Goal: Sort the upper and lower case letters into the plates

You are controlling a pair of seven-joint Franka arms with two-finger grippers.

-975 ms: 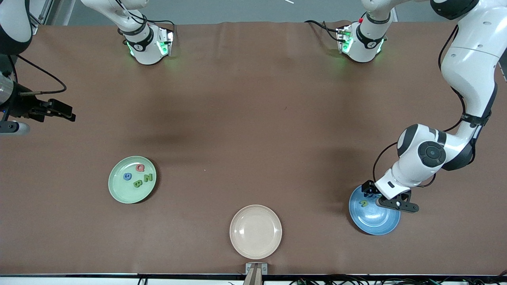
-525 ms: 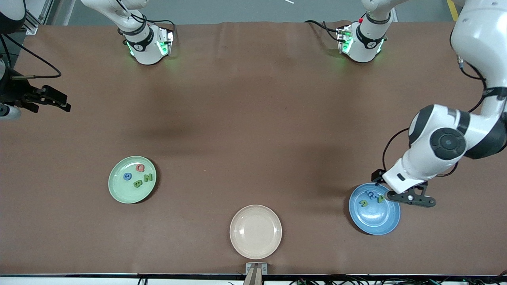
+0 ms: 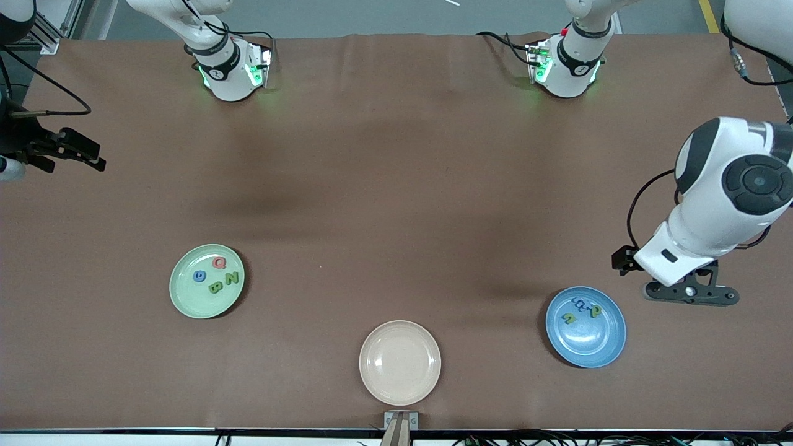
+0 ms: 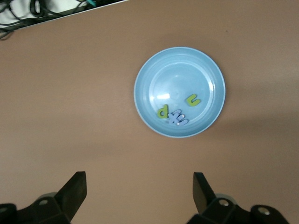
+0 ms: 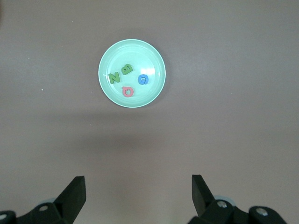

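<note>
The mint green plate (image 3: 189,298) holds a pink Q (image 3: 219,262), blue G (image 3: 199,276), green N (image 3: 232,278) and green B (image 3: 215,287). On the blue plate (image 3: 590,347) lie a green u (image 3: 569,319), a green p (image 3: 595,311) and two overlapping blue small letters (image 3: 580,303). My left gripper (image 3: 689,293) hangs open and empty over bare table beside the blue plate, toward the left arm's end. Its wrist view shows that plate (image 4: 182,65) ahead of the open gripper (image 4: 139,182). My right gripper (image 3: 83,153) is open and empty, high over the right arm's end; its wrist view shows the mint plate (image 5: 133,52).
An empty beige plate (image 3: 400,385) sits near the front edge, between the two other plates. Both arm bases (image 3: 230,68) stand along the edge farthest from the front camera. Brown table lies between the plates.
The left arm has risen and swung off the blue plate toward its own end of the table, uncovering the small letters. The right gripper has drifted slightly toward the bases' side.
</note>
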